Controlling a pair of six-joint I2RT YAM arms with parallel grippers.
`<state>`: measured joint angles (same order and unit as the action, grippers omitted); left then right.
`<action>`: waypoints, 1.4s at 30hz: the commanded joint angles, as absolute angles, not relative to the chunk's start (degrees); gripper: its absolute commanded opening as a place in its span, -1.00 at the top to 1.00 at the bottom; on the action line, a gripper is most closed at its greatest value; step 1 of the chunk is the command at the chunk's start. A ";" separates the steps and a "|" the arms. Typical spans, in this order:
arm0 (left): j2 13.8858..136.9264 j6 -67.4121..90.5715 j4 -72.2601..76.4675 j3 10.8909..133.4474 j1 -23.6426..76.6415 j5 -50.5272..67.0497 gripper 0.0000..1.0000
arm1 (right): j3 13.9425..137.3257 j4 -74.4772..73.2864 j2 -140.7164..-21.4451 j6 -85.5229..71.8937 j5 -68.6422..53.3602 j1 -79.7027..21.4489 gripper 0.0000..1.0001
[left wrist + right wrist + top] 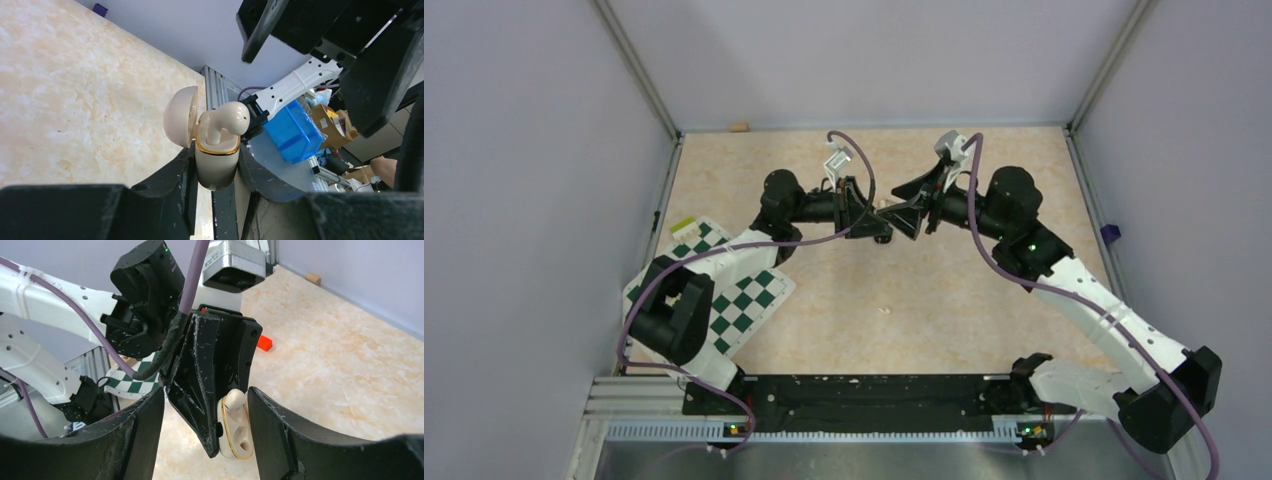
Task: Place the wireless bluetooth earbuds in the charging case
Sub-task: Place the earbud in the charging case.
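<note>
The charging case (216,167) is a cream-white clamshell with a gold rim, its lid (181,123) swung open to the left. My left gripper (216,156) is shut on the case's body and holds it above the table. One cream-white earbud (227,120) stands in a socket with its stem down and its head above the rim. In the right wrist view the case (235,435) shows a second, empty socket below that earbud (235,401). My right gripper (205,395) is open, its jaws on either side of the case and the left gripper's finger (210,365). From above, the two grippers (879,228) (914,215) meet mid-table.
A green-and-white chequered mat (734,290) lies at the left under the left arm. A small red block (265,343) sits on the beige table beyond the grippers. A small wooden block (739,127) rests at the back wall. The other earbud (885,309) lies mid-table.
</note>
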<state>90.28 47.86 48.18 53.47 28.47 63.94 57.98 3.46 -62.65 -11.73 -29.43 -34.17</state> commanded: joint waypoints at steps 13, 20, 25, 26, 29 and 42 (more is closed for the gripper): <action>88.93 46.76 54.45 53.84 29.61 66.77 1.00 | 60.40 2.63 -58.33 -4.87 -18.98 -32.87 -0.19; 88.63 47.09 54.66 53.98 29.62 66.80 1.00 | 58.96 2.95 -58.11 -2.92 -24.22 -32.87 -0.21; 88.47 47.28 54.71 54.05 29.62 66.84 1.00 | 57.99 3.30 -59.02 -1.75 -24.37 -32.88 -0.27; 88.38 47.28 54.70 54.05 29.53 66.87 1.00 | 57.96 3.26 -59.30 -1.55 -24.32 -32.87 -0.28; 88.27 47.36 54.79 53.99 29.62 66.88 1.00 | 57.80 3.09 -60.29 -1.04 -23.87 -33.00 -0.29; 88.05 47.36 54.76 53.94 29.53 66.84 1.00 | 57.55 2.53 -61.35 1.95 -22.38 -34.19 -0.31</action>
